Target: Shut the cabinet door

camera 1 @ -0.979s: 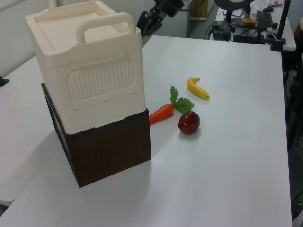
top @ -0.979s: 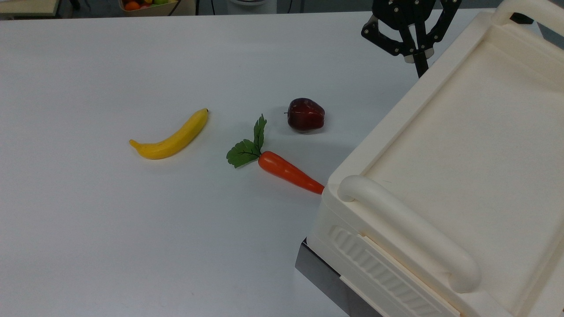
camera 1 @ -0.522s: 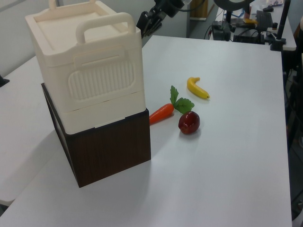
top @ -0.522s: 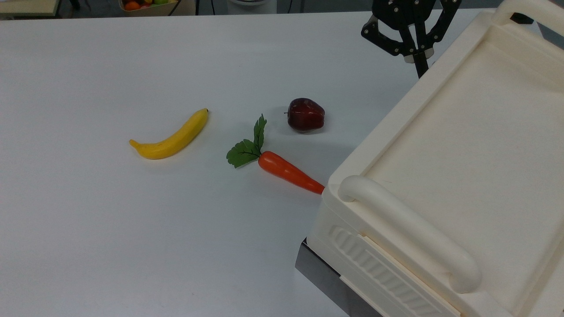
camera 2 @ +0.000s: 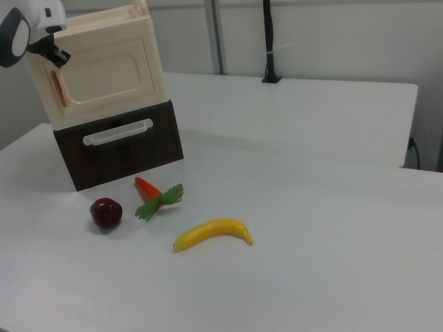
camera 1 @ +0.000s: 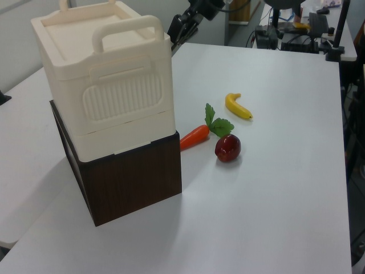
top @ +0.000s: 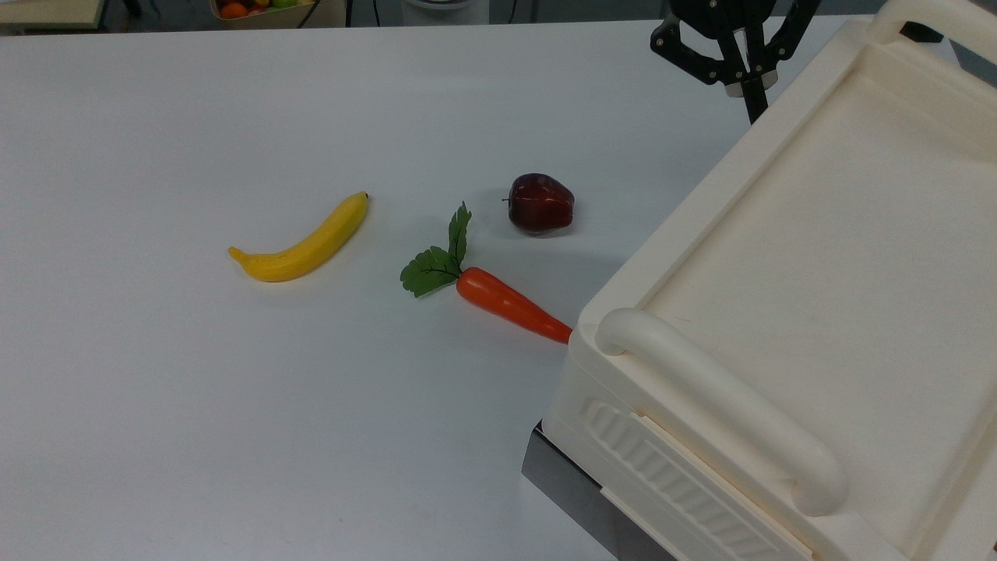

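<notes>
The cabinet is a cream-white unit on the top view's right, standing on a dark brown base. In the right view its door lies flat against the cabinet front, copper handle at the right view's left end. My gripper hangs at the cabinet's far corner, black fingers together and shut on nothing, close beside the cabinet's edge. In the left view the gripper sits just behind the cabinet. In the right view the gripper is at the door's handle end.
On the white table lie a banana, a carrot with green leaves and a dark red apple, all to the top view's left of the cabinet. The brown base has a drawer with a white bar handle.
The gripper has drawn slightly up and to the right in the top view, along the cabinet's far corner. The fruit has not moved.
</notes>
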`<state>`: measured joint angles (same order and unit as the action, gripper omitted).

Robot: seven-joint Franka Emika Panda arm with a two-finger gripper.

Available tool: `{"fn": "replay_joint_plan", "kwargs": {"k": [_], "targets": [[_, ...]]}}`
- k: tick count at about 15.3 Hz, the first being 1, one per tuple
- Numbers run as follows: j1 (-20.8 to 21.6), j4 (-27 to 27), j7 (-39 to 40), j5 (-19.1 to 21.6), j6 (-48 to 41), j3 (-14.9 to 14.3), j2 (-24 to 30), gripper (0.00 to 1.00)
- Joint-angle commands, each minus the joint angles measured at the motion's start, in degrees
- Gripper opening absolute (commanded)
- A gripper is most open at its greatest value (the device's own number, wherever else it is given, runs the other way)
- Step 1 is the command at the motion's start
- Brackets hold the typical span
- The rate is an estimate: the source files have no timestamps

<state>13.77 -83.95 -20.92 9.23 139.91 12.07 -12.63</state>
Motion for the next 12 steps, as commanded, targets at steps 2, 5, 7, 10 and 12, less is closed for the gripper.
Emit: {"fn": "replay_joint_plan", "kwargs": {"k": [2,5,7,10,12], "targets": [[1.1,-0.2,0.8,0.9,-0.6,0.4,0.2,0.00],[0.7,-0.5,1.1,0.4,-1.6,0.3,1.4,0.00],[-0.5,-0.7,1.2,0.1,-6.4,-0.4,2.3,0.00],[-4.8,-0.8,4.5,-0.1,-13.3,-0.6,3.2,0.00],[-6.3,-0.8,7.3,-0.5,-18.6,-2.3,3.5,0.00]]}}
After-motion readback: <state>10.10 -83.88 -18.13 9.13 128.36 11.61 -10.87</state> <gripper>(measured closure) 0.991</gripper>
